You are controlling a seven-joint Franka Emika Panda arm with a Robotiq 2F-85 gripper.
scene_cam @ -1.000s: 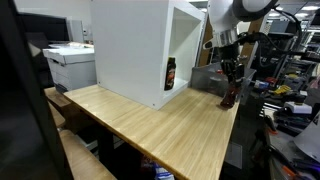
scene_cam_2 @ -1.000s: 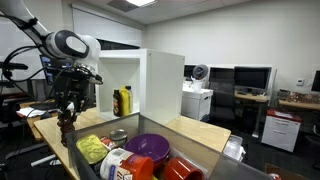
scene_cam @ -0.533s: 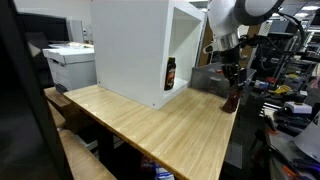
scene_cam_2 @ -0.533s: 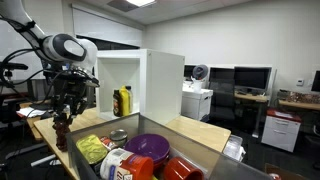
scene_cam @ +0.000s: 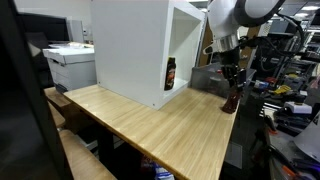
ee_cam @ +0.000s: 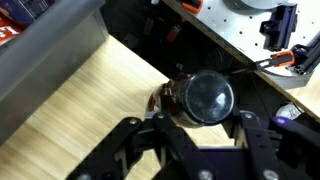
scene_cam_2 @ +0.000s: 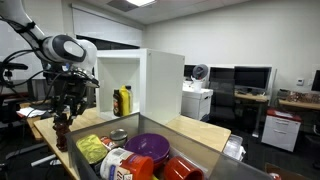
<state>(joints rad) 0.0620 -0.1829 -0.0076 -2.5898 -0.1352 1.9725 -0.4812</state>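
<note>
brown bottle [scene_cam: 230,100] clamped in the half-closed fingers [ee_cam: 250,140] at the right edge of the tabletop [scene_cam: 150,125]; it drifted slightly, now holds still, grip looks secure.

The tabletop [scene_cam: 150,120] is smooth pale wood, the cabinet [scene_cam: 130,50] matt white, the bottle [scene_cam: 230,100] dark and glossy.

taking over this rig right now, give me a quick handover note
Hand: closed on the top of the dark bottle, with a finger on each side of it in the wrist view.
Things: the bottle is upright at the edge of the wooden table, apart from the white cabinet. Its base touches the table. Other bottles stand inside the cabinet.
Done: dark bottle gripped, outside the cabinet.
Left: bottle not yet released.
</note>
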